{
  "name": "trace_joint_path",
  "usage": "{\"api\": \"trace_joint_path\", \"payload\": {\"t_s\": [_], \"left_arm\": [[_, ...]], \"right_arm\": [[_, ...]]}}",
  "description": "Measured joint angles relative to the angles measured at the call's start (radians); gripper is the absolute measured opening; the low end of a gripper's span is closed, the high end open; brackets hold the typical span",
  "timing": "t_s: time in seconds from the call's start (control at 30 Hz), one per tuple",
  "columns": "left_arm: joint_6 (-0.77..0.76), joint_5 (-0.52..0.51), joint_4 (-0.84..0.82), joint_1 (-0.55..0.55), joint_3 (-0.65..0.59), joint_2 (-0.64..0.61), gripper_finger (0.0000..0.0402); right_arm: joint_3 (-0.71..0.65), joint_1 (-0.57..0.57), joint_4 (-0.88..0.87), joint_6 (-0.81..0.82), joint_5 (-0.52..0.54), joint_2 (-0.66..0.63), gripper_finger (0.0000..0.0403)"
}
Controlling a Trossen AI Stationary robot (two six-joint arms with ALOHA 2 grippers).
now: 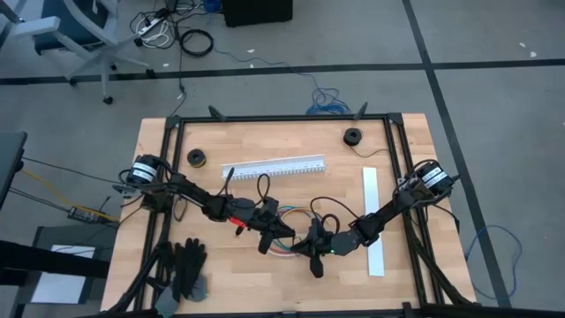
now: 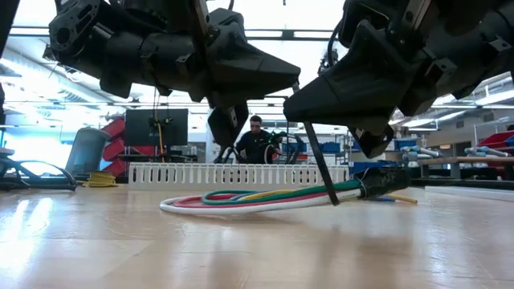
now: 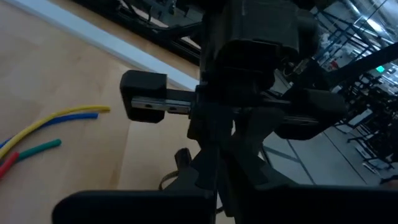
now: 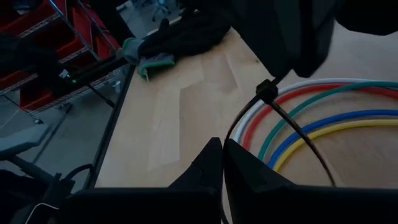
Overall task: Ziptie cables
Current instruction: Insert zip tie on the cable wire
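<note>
The cables (image 2: 265, 197) lie in a flat loop on the table: white, red, green, blue and yellow strands (image 4: 323, 106). Their loose ends (image 3: 56, 124) lie apart. A black ziptie (image 2: 321, 164) is held in the air above the cables, its head (image 4: 267, 90) by my left gripper's tip. My right gripper (image 1: 311, 246) is shut on the ziptie's strap. My left gripper (image 1: 281, 231) is shut and hovers close above the head, tip to tip with the right one. My right gripper pinches the ziptie's thin strap (image 4: 229, 135) between its two fingertips, near the strap's free end. The fingers come slanting down from the table's right. The strap runs in a slack curve from the fingers to the head. My left gripper's tip is just above the ziptie's head; I cannot tell whether it touches it.
A white slotted channel (image 1: 274, 168) lies across the table beyond the cables, and a white strip (image 1: 372, 221) lies near the right edge. Two black rolls (image 1: 196, 158) (image 1: 353, 136) sit at the back. Black gloves (image 1: 185, 265) lie front left. A person (image 2: 255, 140) stands beyond the table.
</note>
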Motion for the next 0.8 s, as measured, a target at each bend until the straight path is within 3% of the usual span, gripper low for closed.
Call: {"api": "trace_joint_path", "payload": {"t_s": [0.8], "left_arm": [[0.049,-0.024,0.018,0.000,0.000,0.000,0.0000]], "right_arm": [[0.000,0.013,-0.006,0.005,-0.003,0.000,0.0017]]}}
